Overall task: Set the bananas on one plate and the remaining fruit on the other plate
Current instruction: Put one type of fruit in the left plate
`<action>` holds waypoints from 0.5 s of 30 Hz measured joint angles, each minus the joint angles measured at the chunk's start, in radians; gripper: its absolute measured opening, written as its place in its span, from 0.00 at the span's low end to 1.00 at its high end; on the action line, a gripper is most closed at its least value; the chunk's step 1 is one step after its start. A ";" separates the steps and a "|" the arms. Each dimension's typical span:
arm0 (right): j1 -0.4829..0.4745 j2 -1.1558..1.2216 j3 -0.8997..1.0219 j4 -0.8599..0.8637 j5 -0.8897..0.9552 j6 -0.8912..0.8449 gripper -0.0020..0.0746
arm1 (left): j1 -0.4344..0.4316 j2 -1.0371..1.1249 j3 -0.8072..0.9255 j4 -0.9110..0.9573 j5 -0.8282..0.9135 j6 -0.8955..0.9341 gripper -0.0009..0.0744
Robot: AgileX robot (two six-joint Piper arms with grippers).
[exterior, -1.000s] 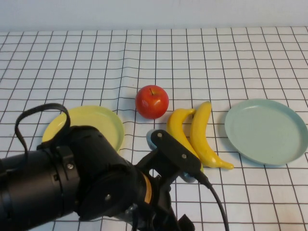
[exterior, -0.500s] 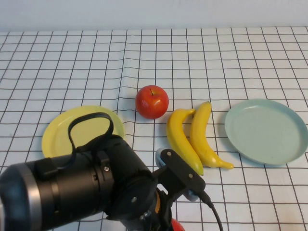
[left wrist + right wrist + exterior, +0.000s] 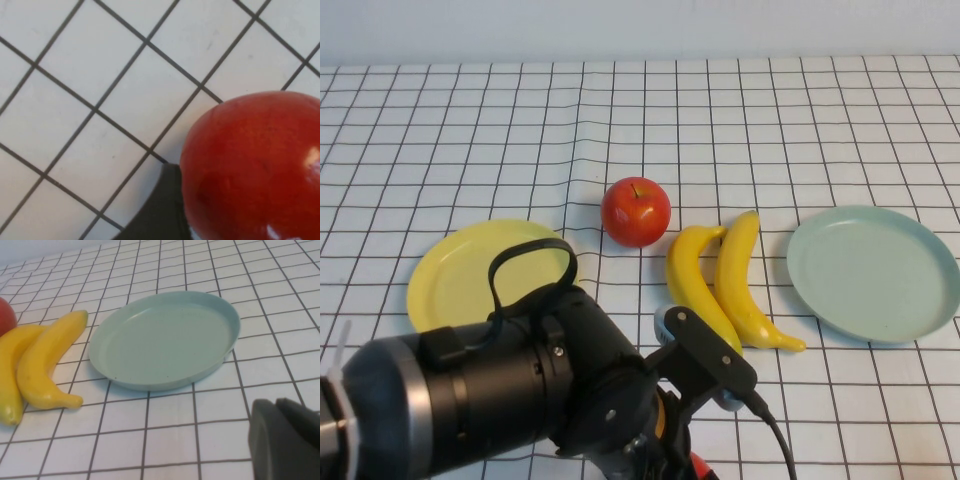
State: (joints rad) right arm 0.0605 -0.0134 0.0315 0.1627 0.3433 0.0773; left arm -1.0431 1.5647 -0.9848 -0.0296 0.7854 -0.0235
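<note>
Two yellow bananas (image 3: 700, 285) (image 3: 745, 285) lie side by side mid-table between the pale yellow plate (image 3: 450, 280) and the blue-green plate (image 3: 873, 272); both plates hold nothing. One red apple (image 3: 636, 211) stands just behind the bananas. A second red apple (image 3: 698, 465) peeks out under my left arm (image 3: 520, 400) at the near edge. In the left wrist view this apple (image 3: 250, 145) fills the space at my left gripper (image 3: 252, 200), which is open, one dark finger (image 3: 155, 215) beside it. My right gripper (image 3: 285, 440) is shut, low over the table near the blue-green plate (image 3: 165, 342).
The table is covered by a white cloth with a black grid (image 3: 740, 120), rippled behind the far apple. My left arm's black body and cable loop (image 3: 530, 265) overlap the yellow plate's near rim.
My left arm has moved down toward the table, uncovering more of the yellow plate. A red apple now shows beneath it at the bottom edge.
</note>
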 joint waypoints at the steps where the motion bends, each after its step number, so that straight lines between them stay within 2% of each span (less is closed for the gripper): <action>1: 0.000 0.000 0.000 0.000 0.000 0.000 0.01 | 0.000 0.000 0.000 -0.001 0.000 0.000 0.86; 5: 0.000 0.000 0.000 0.000 0.000 0.000 0.01 | 0.000 0.000 0.000 -0.002 -0.001 0.000 0.65; 6: 0.000 0.000 0.000 0.000 0.000 0.000 0.01 | 0.000 0.000 0.000 -0.002 -0.002 0.000 0.63; 15: 0.000 0.000 0.000 0.000 0.000 0.000 0.01 | 0.002 -0.032 -0.018 0.039 0.022 -0.012 0.63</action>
State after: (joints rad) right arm 0.0605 -0.0134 0.0315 0.1627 0.3433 0.0773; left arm -1.0414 1.5325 -1.0033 0.0091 0.8076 -0.0357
